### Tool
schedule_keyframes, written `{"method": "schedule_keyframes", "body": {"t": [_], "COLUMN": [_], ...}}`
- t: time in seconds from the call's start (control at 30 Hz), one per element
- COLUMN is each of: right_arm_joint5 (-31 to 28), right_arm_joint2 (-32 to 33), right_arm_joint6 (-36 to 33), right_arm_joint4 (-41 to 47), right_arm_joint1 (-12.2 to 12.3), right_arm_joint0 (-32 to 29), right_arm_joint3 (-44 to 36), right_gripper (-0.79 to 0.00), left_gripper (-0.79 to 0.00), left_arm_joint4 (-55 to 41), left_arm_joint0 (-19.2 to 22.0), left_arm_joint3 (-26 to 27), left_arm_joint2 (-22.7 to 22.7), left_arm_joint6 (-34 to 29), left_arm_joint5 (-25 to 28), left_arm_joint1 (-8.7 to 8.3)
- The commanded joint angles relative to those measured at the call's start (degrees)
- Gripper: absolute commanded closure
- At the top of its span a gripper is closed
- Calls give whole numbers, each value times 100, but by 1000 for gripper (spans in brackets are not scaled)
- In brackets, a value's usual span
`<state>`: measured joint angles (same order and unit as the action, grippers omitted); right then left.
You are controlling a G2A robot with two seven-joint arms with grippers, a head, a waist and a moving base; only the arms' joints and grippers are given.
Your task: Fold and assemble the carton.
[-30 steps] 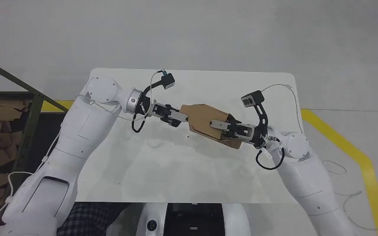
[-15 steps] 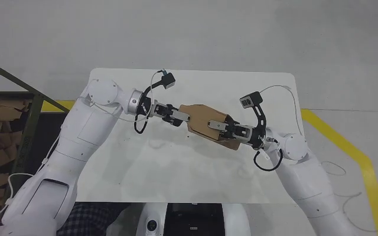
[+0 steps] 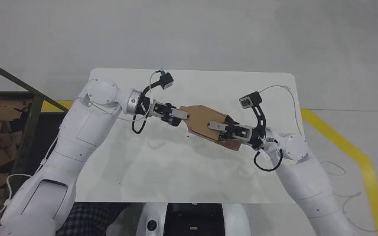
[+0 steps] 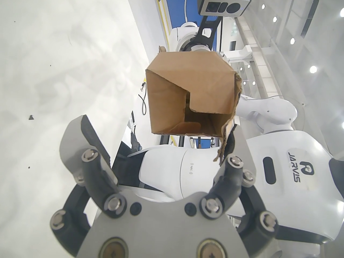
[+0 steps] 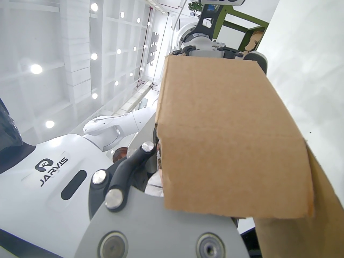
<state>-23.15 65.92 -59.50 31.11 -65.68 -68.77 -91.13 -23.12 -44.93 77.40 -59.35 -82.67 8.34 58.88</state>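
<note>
My right gripper point(image 3: 220, 125) clamps the carton point(image 3: 204, 121) steady so my wide-spread left gripper point(image 3: 176, 117) (at its left end) can presumably tuck flaps.

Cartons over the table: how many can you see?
1. The carton is between the two grippers: the right gripper holds one end, and the open left gripper is at the other end. None seems hidden.
</note>
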Motion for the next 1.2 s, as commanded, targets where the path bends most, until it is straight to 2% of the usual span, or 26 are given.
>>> {"method": "schedule_keyframes", "body": {"t": [0.0, 0.6, 1.17], "right_arm_joint5": [-1, -9, 46], "right_arm_joint2": [-7, -38, -85], "right_arm_joint6": [-10, -82, -266], "right_arm_joint4": [8, 199, 477], "right_arm_joint1": [-1, -13, -26], "right_arm_joint0": [1, -2, -29], "right_arm_joint3": [-5, -38, -72], "right_gripper": [0, 0, 0], "left_gripper": [-785, -785, -785], "left_arm_joint4": [-47, -135, -72], "left_arm_joint0": [11, 135, 206], "left_arm_joint3": [-52, -300, -317], "left_arm_joint2": [24, 326, 576], "left_arm_joint6": [-38, -141, -151], "left_arm_joint5": [-16, -10, -32], "left_arm_joint1": [6, 79, 140]}}
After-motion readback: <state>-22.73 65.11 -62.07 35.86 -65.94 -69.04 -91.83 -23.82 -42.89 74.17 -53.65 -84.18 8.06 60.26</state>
